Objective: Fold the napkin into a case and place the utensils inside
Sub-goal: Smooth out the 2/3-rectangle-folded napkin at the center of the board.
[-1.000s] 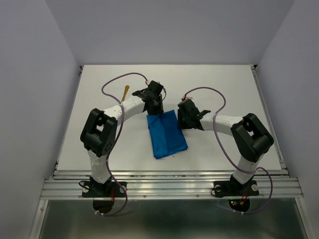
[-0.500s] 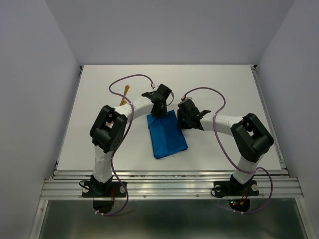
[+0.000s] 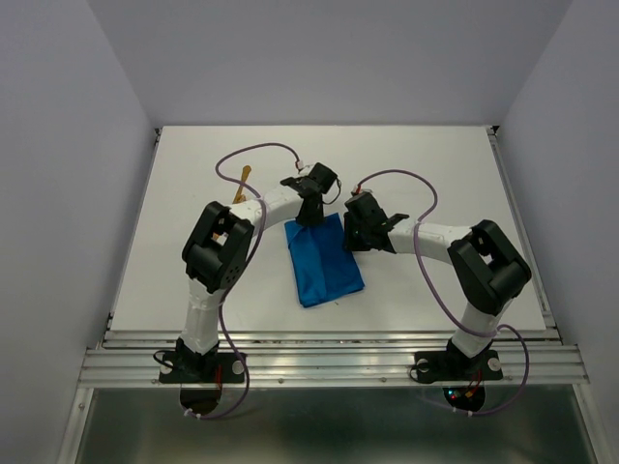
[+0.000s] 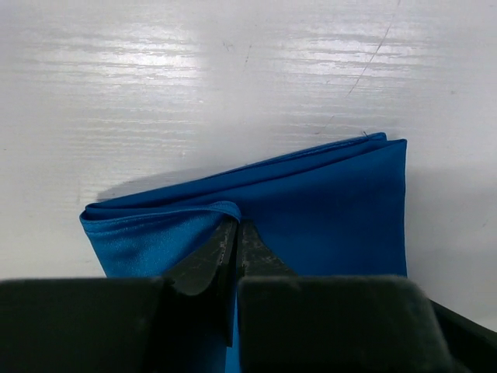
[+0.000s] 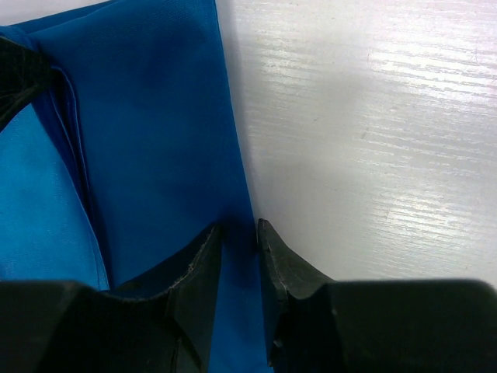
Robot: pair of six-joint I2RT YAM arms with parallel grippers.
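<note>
Pinching, left claw [image 4: 235, 231]: pressed together on a raised napkin [image 4: 326, 202] fold, clear only from its wrist
Closing, right claw [image 5: 239, 233]: on napkin's right edge
Resting, napkin: folded, middle of worktop [image 3: 435, 174]
Lying, utensil [image 3: 243, 180]: far left, top view only

We see a white table [image 3: 435, 164] in the middle, boxed in by pale lilac-grey walls [image 3: 329, 58] at 9, 12 and 3 o'clock. A metal rail [image 3: 329, 353] runs along its 6 o'clock edge. The light is soft and even.
</note>
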